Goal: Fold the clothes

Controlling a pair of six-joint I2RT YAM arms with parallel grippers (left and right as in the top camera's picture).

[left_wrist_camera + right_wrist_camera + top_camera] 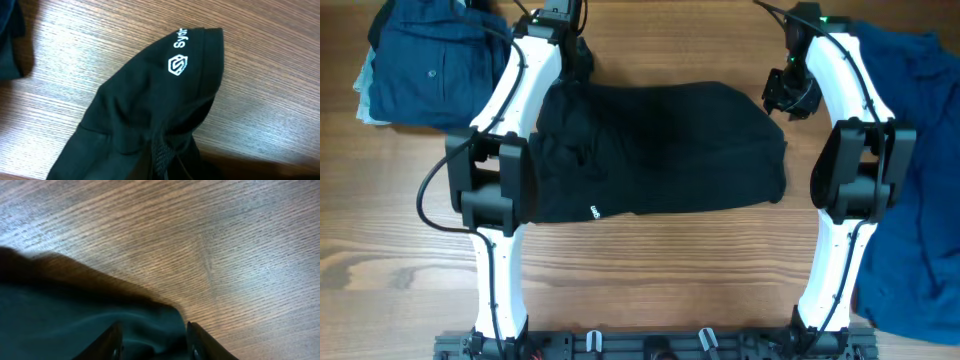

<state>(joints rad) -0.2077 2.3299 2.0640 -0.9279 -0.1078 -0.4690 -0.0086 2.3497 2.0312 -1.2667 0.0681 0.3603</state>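
- Wooden table (pixel 650 260) with a clear grain fills every view, and we take the black garment (pixel 660 150) lying in the middle of it as our landmark.
- At the far left corner of the garment is the left gripper (pixel 574 62). In its wrist view the cloth gathers into a tight bunch at a textured pad (pixel 160 152) at the bottom edge. The cloth rises from the table toward the camera, so we read this claw as clamped on the garment.
- A hemmed end of the garment with a white logo (pixel 178 65) and some white letters lies on the wood beyond this bunch.
- At the far right corner of the garment is the right gripper (pixel 155 327). Its two fingers (pixel 111 342) stand somewhat apart and dark cloth fills the gap between them. We cannot tell whether they press on the cloth.
- Beyond the cloth's edge in the right wrist view we see a soft shadow and then bare wood.
- From above, the garment is a wide, roughly rectangular shape between the two white arms, with wrinkles on its left part.
- Far left of the garment lies a pile of dark blue clothes (pixel 430 60).
- Right of the garment, past the right arm, lies a blue cloth (pixel 920 180).
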